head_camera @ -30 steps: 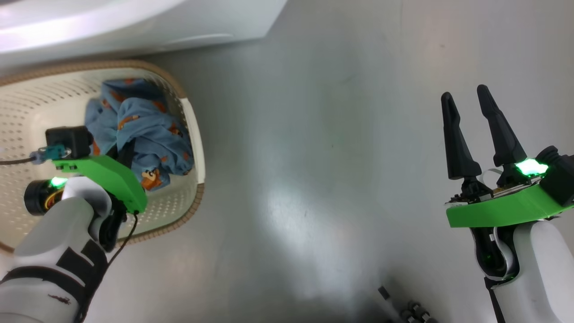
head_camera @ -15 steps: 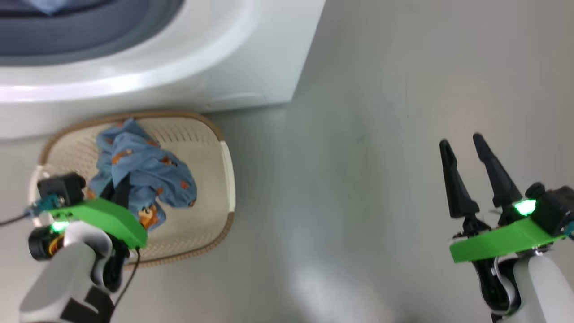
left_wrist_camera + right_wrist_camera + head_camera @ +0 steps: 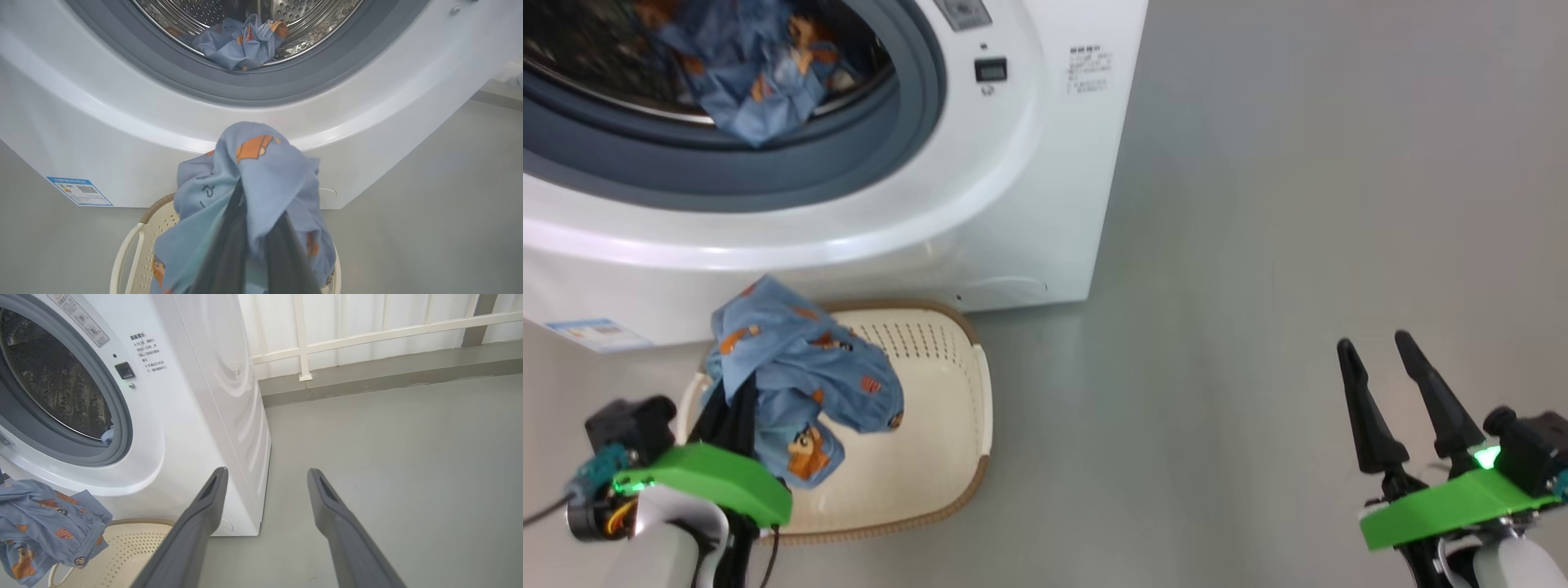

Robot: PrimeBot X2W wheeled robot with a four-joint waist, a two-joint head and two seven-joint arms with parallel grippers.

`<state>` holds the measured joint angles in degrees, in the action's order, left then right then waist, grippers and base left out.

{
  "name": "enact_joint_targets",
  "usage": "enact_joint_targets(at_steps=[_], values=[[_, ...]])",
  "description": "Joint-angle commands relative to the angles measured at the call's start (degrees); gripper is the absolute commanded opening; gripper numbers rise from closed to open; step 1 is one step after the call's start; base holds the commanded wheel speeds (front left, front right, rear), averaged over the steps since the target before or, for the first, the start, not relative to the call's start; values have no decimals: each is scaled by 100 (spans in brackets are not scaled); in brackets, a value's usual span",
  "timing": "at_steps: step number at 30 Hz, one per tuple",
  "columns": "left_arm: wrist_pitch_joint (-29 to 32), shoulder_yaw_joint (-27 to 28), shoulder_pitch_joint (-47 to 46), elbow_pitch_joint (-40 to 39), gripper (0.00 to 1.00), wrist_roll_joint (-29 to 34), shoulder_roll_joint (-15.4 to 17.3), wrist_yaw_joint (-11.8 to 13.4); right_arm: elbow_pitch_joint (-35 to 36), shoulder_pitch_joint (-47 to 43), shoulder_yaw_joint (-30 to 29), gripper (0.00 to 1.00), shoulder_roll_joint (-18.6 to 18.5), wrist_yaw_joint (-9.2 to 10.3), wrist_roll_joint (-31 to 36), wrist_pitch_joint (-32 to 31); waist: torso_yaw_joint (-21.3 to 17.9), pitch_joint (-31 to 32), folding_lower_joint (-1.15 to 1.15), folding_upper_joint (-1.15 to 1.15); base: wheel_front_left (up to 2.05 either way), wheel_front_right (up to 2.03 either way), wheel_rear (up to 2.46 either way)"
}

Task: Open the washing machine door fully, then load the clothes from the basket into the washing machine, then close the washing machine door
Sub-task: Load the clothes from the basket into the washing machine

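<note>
Right gripper (image 3: 267, 470) with its two dark fingers spread wide above a grey floor (image 3: 408, 457), white washing machine (image 3: 196, 416) at left, drum (image 3: 53, 388) mouth uncovered, blue printed clothes (image 3: 45, 522) bunched over a cream basket (image 3: 135, 543) at its foot, white railing (image 3: 367, 335) behind.

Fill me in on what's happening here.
The robot is loading laundry. Its left gripper is shut on a blue printed garment, holding it up over the basket in front of the washing machine. A second garment lies in the open drum. The right gripper hangs open and empty over the floor, off to the side.
</note>
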<state>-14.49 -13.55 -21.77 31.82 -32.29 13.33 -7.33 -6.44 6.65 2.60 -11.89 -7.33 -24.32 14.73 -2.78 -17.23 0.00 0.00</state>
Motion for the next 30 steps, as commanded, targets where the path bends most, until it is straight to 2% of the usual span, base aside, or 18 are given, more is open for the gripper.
enact_joint_targets(at_steps=[1, 10, 21, 30], values=[[-51, 297, 172, -302, 0, 157, 141, -15, 113, -172, 72, 100, -90, -16, -30, 27, 114, 415, 0, 0, 0, 0, 0], [-51, 975, 1132, -1558, 0, 759, -133, -15, 144, -625, -128, 100, -129, -16, -56, 27, 189, 752, 0, 0, 0, 0, 0], [-51, 1419, 2218, -2875, 0, 1214, -540, -15, 201, -905, -346, 100, -142, -16, -58, 27, 232, 846, 0, 0, 0, 0, 0], [-51, 1544, 2371, -3243, 0, 1238, -745, -15, 220, -812, -347, 100, -120, -16, -48, 27, 221, 734, 0, 0, 0, 0, 0]])
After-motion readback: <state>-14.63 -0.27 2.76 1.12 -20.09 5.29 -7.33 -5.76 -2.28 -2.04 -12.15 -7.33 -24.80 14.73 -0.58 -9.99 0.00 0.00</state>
